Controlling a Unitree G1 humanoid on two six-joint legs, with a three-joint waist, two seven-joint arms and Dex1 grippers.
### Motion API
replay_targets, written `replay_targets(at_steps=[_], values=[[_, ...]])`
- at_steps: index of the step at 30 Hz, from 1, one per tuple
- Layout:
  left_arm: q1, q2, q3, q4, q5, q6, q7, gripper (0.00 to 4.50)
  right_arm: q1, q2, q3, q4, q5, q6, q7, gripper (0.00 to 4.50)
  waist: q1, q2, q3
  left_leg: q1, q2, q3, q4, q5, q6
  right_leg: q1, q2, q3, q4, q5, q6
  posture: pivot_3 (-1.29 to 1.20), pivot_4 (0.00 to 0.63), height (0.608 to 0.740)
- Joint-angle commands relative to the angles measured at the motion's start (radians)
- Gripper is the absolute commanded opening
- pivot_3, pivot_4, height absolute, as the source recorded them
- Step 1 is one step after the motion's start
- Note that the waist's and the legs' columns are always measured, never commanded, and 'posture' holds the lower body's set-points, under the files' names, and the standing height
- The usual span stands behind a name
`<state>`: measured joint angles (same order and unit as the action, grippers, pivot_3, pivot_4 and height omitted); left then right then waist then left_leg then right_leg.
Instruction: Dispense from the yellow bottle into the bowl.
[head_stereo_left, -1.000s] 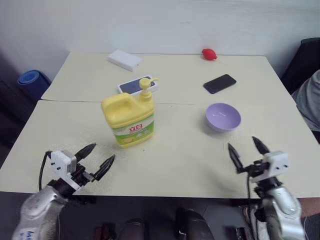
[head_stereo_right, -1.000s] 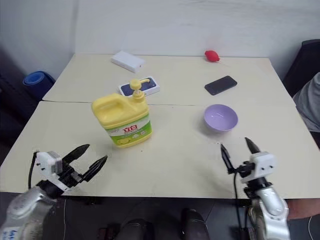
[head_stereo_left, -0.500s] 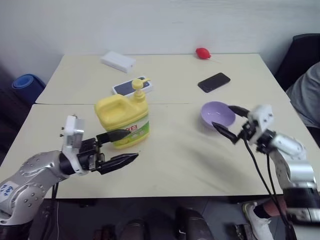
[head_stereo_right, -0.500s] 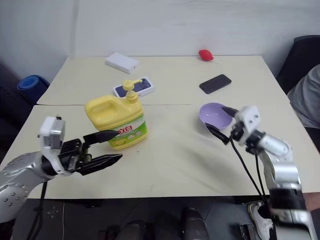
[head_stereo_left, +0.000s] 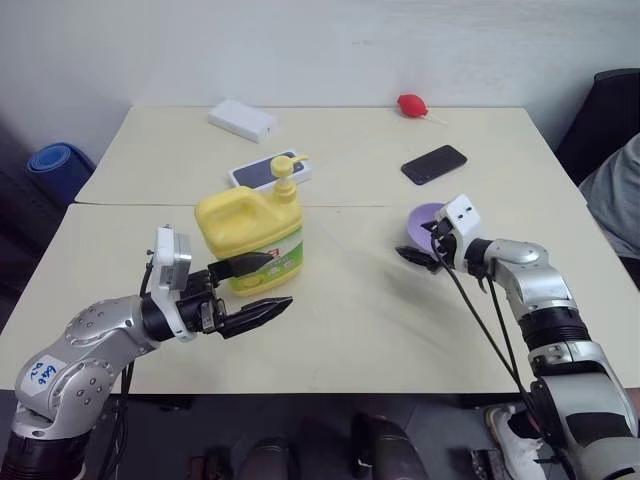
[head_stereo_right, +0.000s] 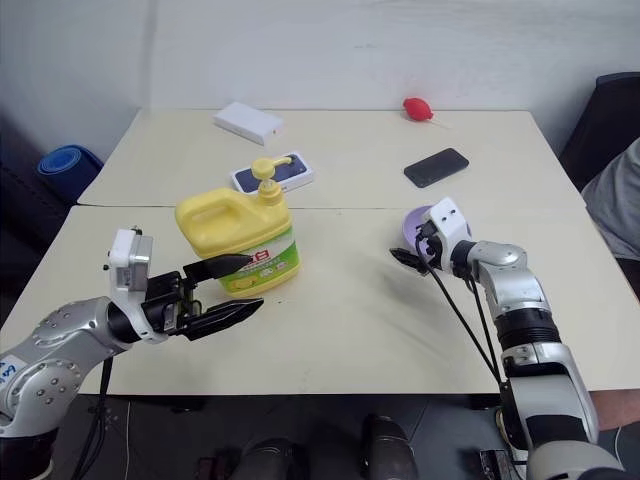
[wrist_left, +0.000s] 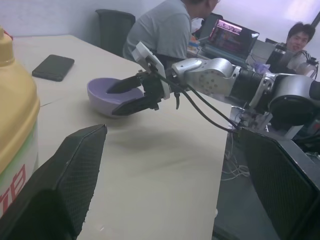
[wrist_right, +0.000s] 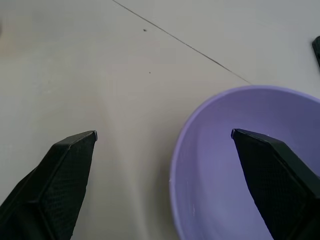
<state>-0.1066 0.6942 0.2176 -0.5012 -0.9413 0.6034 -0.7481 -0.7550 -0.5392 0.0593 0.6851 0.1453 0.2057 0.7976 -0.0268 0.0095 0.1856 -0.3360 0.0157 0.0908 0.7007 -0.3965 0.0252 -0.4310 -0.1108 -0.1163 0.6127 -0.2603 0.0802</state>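
Left eye view: cream bench (head_stereo_left: 350, 320) with a seam running across it, everything sits on top
Yellow bottle (head_stereo_left: 252, 232): upright, left of centre, just in front of the seam, pump nozzle pointing right; the upper left of its label is covered by the left hand's upper finger
Bowl (head_stereo_left: 424, 222): purple, right of centre, mostly blocked by the right hand and its white wrist block, only the far-left rim pokes out
Left hand (head_stereo_left: 258, 286): fingers spread wide, pointing right, sitting just in front of the bottle; can't tell if the upper finger actually touches it
Right hand (head_stereo_left: 425, 245): spread too, straddling the near-left rim of the bowl, one finger over the inside and one outside over the bench
Right wrist view: bowl cut off at the edge, inside looks plain, can't see the bottom properly
Left wrist view: only a slice of the bottle at the edge; people and a laptop behind, partly cropped
Other stuff: black phone (head_stereo_left: 434, 164), red thing (head_stereo_left: 411, 104) too small to identify, white box (head_stereo_left: 243, 120), a phone (head_stereo_left: 262, 174) box half hidden behind the bottle
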Motion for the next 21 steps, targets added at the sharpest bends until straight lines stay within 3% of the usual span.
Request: replay_targets(at_steps=[1,6,9,19,21], values=[[0.004,-0.004,0.014,-0.043,0.002,-0.009,0.008,4.47,-0.021,0.007,-0.015,0.058,-0.021,-0.043,-0.003,4.50,0.000,0.000,0.000,0.000,0.000,0.000,0.000,0.000,0.000,0.000,0.000,0.000,0.000,0.000,0.000,0.00,0.150,0.740],[0.003,-0.016,0.009,-0.044,0.006,-0.008,0.018,4.47,-0.049,0.019,-0.028,0.147,-0.035,-0.102,-0.010,4.50,-0.002,0.000,0.000,0.000,0.000,0.000,0.000,0.000,0.000,0.000,0.000,0.000,0.000,0.000,0.000,0.00,0.150,0.740],[0.001,-0.020,0.007,-0.041,0.009,-0.008,0.019,4.50,-0.063,0.026,-0.036,0.169,-0.035,-0.124,-0.014,3.91,-0.002,0.000,0.000,0.000,0.000,0.000,0.000,0.000,0.000,0.000,0.000,0.000,0.000,0.000,0.000,0.00,0.150,0.740],[-0.026,-0.020,0.000,-0.015,0.025,-0.007,0.016,4.50,-0.082,0.039,-0.039,0.194,-0.048,-0.176,0.002,0.53,-0.002,0.000,0.000,0.000,0.000,0.000,0.000,0.000,0.000,0.000,0.000,0.000,0.000,0.000,0.000,0.00,0.150,0.740],[-0.033,-0.021,-0.003,-0.011,0.031,-0.007,0.015,4.50,-0.085,0.038,-0.041,0.175,-0.043,-0.184,0.024,0.03,-0.002,0.000,0.000,0.000,0.000,0.000,0.000,0.000,0.000,0.000,0.000,0.000,0.000,0.000,0.000,0.00,0.150,0.740]])
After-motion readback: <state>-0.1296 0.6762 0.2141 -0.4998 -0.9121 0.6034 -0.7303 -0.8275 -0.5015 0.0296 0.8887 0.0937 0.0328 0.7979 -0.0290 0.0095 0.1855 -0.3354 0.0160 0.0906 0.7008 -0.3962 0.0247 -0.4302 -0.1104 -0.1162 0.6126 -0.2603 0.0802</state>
